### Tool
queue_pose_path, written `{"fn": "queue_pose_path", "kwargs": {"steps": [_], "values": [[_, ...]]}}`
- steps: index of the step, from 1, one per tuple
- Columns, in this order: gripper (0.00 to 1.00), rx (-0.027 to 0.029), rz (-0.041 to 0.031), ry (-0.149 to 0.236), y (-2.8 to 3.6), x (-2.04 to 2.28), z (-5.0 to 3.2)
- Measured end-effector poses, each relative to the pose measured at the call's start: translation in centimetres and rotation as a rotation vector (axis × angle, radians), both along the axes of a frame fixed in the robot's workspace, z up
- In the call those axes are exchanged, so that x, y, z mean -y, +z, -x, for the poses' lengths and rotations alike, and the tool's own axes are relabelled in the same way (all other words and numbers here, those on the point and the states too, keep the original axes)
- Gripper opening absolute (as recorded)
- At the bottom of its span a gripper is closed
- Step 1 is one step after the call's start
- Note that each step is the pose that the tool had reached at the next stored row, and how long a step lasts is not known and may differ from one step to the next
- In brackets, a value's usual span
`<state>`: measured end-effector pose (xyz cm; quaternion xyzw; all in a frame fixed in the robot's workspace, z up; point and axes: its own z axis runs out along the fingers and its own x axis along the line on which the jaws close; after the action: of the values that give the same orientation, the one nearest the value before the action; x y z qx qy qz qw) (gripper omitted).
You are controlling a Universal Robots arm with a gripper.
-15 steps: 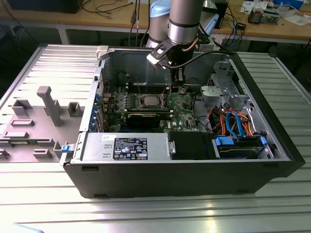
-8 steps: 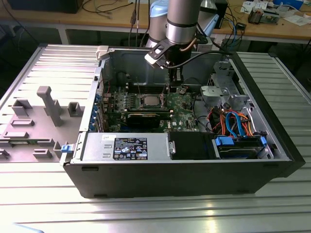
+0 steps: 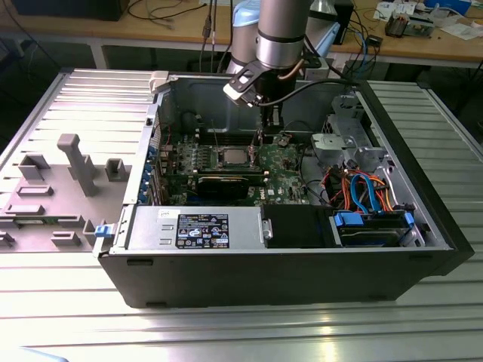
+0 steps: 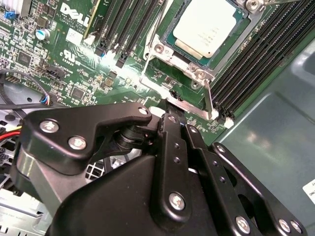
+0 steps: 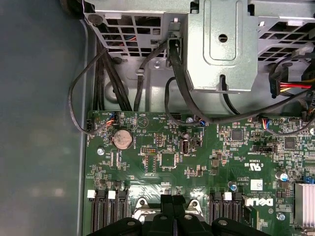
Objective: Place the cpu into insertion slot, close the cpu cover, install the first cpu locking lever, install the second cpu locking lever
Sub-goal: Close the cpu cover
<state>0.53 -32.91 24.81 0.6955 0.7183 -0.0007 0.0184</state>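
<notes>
The cpu [image 4: 209, 24] lies flat in the insertion slot, silver top up with a green rim showing; it also appears in the exterior view [image 3: 232, 157]. The slot's contact field is hidden under it. The cpu cover [image 4: 194, 66], a silver frame, stands open beside the chip. A thin locking lever [image 4: 209, 101] stands up at one side of the socket, and another [image 4: 153, 37] is at the opposite side. My gripper [image 4: 174, 120] hangs just off the socket's corner, above the board, fingers pressed together with nothing visible between them. It also shows in the first wrist view [image 5: 173, 200] and the exterior view [image 3: 266, 128].
Black memory slots [image 4: 256, 59] flank the socket on both sides. A metal drive cage [image 5: 221, 49] and black cables [image 5: 98, 83] stand past the green board's edge. The case holds a labelled power supply [image 3: 202, 230] and coloured cables [image 3: 362, 188]. A grey fixture [image 3: 75, 162] stands outside.
</notes>
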Motion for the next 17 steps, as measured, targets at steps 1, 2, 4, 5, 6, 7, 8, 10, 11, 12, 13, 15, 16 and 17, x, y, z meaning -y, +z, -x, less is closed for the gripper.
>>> {"fn": "queue_pose_path", "kwargs": {"steps": [1, 2, 4, 5, 6, 7, 8, 10, 11, 12, 13, 15, 16, 17], "values": [[0.11, 0.0000, 0.0000, 0.000, 0.00, 0.00, 0.02], [0.11, -0.0001, 0.0000, 0.000, -0.01, 0.00, 0.04], [0.11, -0.0001, 0.0001, 0.000, -0.01, 0.00, 0.06], [0.11, 0.0000, 0.0000, 0.000, -0.01, 0.00, 0.08], [0.11, -0.0001, 0.0000, 0.000, -0.02, 0.00, 0.09], [0.11, -0.0001, 0.0000, 0.000, -0.02, 0.00, 0.09], [0.11, 0.0000, -0.0001, 0.000, -0.02, 0.00, 0.11], [0.11, -0.0001, 0.0000, 0.000, -0.04, 0.00, 0.15], [0.11, -0.0001, 0.0001, 0.000, -0.04, 0.00, 0.19], [0.11, -0.0002, 0.0000, 0.000, -0.05, 0.00, 0.20], [0.11, -0.0003, 0.0000, 0.000, -0.06, 0.00, 0.23], [0.11, -0.0005, 0.0000, 0.000, -0.08, 0.00, 0.31], [0.11, -0.0005, -0.0001, 0.000, -0.08, 0.00, 0.33], [0.11, -0.0006, 0.0000, 0.000, -0.09, 0.00, 0.38]]}}
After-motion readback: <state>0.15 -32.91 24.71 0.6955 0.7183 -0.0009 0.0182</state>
